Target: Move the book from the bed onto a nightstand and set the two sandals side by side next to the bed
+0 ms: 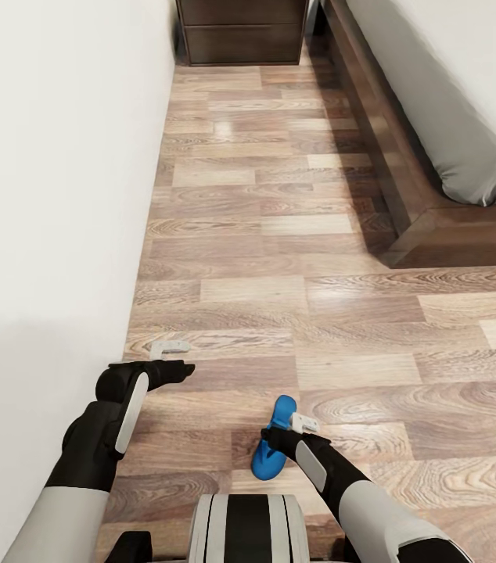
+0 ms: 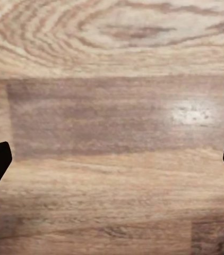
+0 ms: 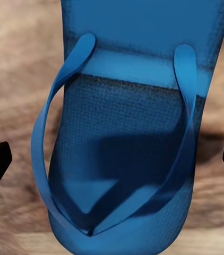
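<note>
Across the picture you have the wood-plank floor (image 1: 279, 234), a white wall (image 1: 44, 156) down the left side, and the bed (image 1: 451, 102) with its dark frame running along the upper right. A dark wooden cabinet (image 1: 240, 35) sits at the top centre, at the far end of the aisle.

One blue sandal (image 1: 273, 446) is visible, at lower centre. Its long axis runs up the frame, leaning slightly right. Your right gripper (image 3: 112, 159) is directly above it: in the right wrist view the sole and V-strap lie between the two dark fingertips, which stand wide apart, so this claw is open and holds nothing. The sandal's length crosses the gap between the fingers, so closing would likely pinch it across its width.

Your left gripper (image 1: 171, 369), at lower left, is farther off, open over bare planks.
</note>
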